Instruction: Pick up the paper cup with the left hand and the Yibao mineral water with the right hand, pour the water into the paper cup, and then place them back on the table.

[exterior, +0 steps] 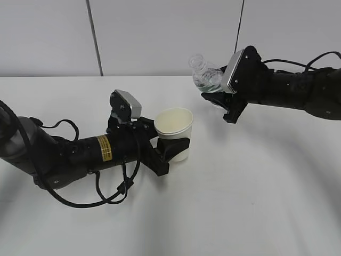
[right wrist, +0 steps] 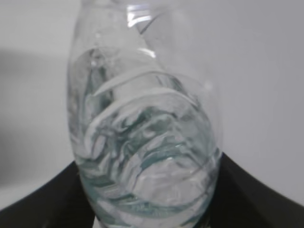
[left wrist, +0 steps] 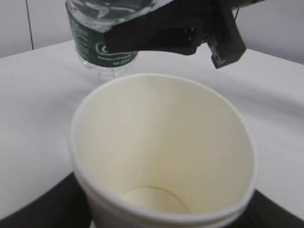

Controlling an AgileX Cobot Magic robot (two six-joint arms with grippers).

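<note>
Open table (exterior: 256, 202) lies between paper cup (exterior: 175, 128) and bottle (exterior: 205, 74).

Left hand (exterior: 80, 154): black, rounded cylindrical segments with a matte finish; a yellow rectangular label sticker with dark print on the forearm body; a silver-grey block with rounded corners mounted at the wrist; black cables looping loosely beside and beneath the arm. Right hand (exterior: 287, 90): black housing of similar build, no sticker; a silver-grey block with a pale face at the wrist; thin black cables arching over the far segment. Gripper fingers (left wrist: 156, 35) on the right hand: black, angular, flat-sided.
</note>
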